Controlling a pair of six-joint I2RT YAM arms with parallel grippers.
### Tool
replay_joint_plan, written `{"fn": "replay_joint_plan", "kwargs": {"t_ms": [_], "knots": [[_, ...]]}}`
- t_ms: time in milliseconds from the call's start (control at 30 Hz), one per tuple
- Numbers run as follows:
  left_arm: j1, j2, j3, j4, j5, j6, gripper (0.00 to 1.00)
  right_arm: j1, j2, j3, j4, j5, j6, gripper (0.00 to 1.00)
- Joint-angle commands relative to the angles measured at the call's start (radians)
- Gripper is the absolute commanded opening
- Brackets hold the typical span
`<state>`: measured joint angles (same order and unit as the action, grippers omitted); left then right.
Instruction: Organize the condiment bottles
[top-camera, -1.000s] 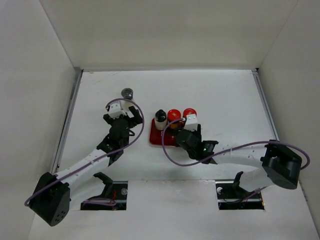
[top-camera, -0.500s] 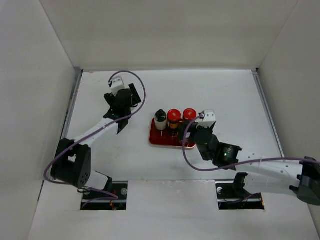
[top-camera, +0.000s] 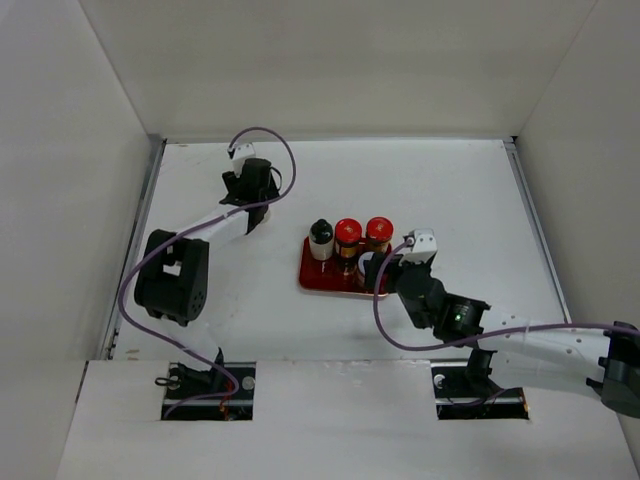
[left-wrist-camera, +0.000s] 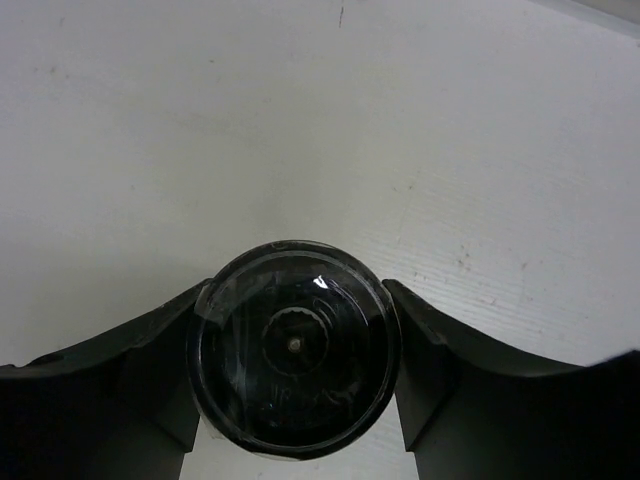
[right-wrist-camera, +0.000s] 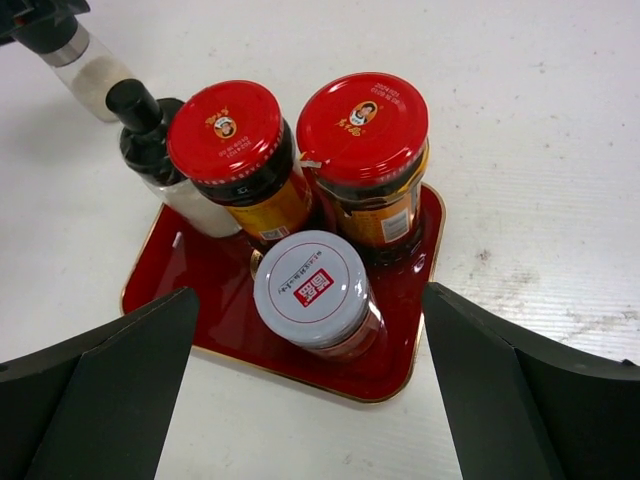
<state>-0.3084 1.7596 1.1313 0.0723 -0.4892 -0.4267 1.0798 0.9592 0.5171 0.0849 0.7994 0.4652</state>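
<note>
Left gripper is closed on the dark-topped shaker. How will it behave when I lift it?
The shaker is round and glossy where the left gripper pinches it, so it may twist or slip. It looks slim and tall from the right wrist view, so probably tippy when set down. Its clear body looks rigid, not squashy.

The tray (right-wrist-camera: 400, 372) is glossy red with a gold rim. Two brown jars (right-wrist-camera: 365, 150) have red caps. The small jar (right-wrist-camera: 310, 290) has a white lid with a red label. The shaker (left-wrist-camera: 293, 345) has a black top.

Red rectangular tray (top-camera: 312, 279), gold-rimmed, lies flat near the centre of the white table (top-camera: 450, 190), apart from all edges.
</note>
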Motion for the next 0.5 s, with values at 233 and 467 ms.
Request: {"fn": "replay_joint_plan", "kwargs": {"t_ms": [233,467], "knots": [[-0.236,-0.627,-0.378,0.037,-0.149,0.002,0.35,-0.064,-0.028,-0.042,0.114,-0.028,-0.008,1.00],[-0.537,-0.908,-0.518,-0.114,-0.230,-0.061,0.35,-0.123,-0.045,-0.061,0.121,-0.040,0.000,1.00]]}}
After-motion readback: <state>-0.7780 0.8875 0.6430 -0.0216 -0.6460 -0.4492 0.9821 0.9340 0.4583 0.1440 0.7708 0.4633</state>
